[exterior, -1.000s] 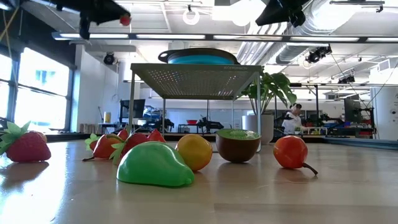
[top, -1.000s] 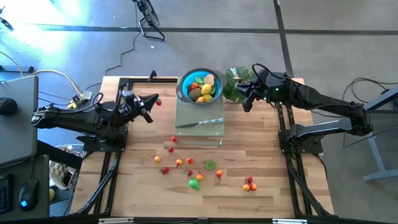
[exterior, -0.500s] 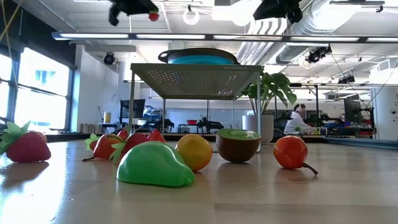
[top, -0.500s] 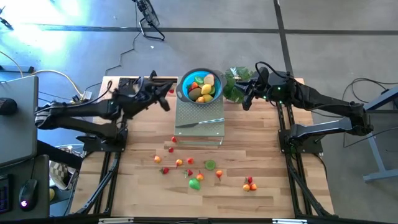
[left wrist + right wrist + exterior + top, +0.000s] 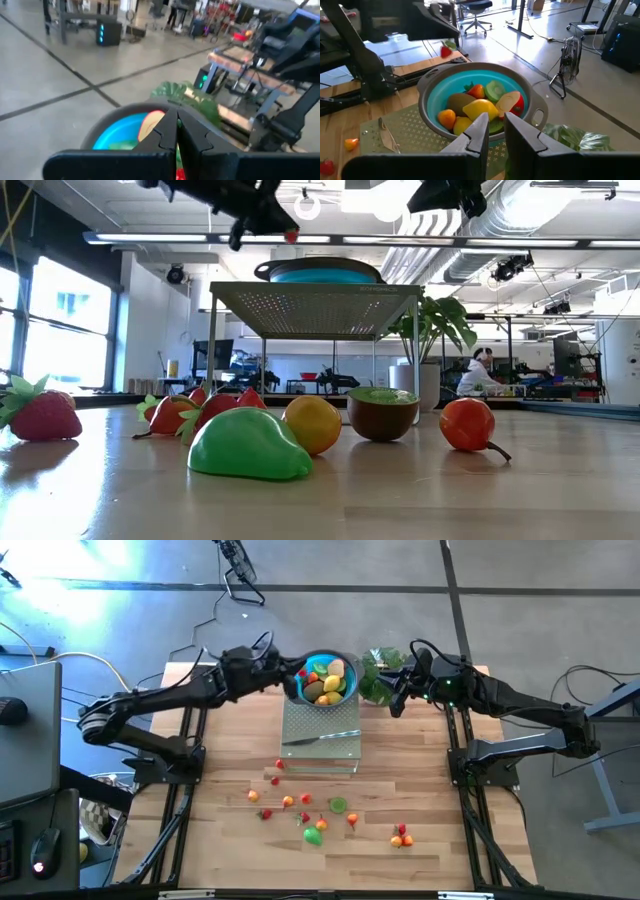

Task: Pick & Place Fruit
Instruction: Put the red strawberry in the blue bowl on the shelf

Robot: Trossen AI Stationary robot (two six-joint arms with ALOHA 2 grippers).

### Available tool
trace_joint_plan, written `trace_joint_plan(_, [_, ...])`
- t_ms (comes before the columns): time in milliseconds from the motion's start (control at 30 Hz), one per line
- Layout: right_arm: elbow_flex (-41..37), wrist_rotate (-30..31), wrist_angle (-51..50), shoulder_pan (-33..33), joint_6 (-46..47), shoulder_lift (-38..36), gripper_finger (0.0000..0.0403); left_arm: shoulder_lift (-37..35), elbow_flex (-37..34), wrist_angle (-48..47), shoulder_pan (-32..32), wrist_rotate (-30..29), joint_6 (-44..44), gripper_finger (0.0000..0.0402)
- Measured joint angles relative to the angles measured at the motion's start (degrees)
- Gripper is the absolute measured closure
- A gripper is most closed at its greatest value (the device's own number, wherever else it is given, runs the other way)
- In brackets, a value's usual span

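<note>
Above the blue bowl's (image 5: 324, 678) rim, our left pincer (image 5: 297, 673) grips a small red fruit (image 5: 446, 49), which only the right wrist view shows clearly; our right pincer (image 5: 397, 705), narrowly parted and empty, waits beside the bowl.

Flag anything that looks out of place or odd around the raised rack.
A silver knife lies askew on the green rack just below the blue bowl. Small fruits are scattered loose across the table. Nothing looks spilled or damaged.
</note>
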Motion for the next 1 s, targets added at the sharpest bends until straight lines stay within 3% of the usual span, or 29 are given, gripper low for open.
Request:
trace_joint_plan(267, [0.0, 0.0, -0.2, 0.0, -0.2, 0.0, 0.035, 5.8, 5.1, -6.9, 2.9, 0.5, 1.1, 0.0401])
trace_joint_plan(633, [0.0, 0.0, -1.3, 0.0, -0.2, 0.0, 0.035, 9.4, 5.5, -12.7, 2.9, -0.5, 0.6, 0.0401])
trace_joint_plan(1000, [0.0, 0.0, -1.4, 0.0, -0.2, 0.0, 0.035, 9.3, 5.6, -11.2, 2.9, -1.8, 0.5, 0.0393])
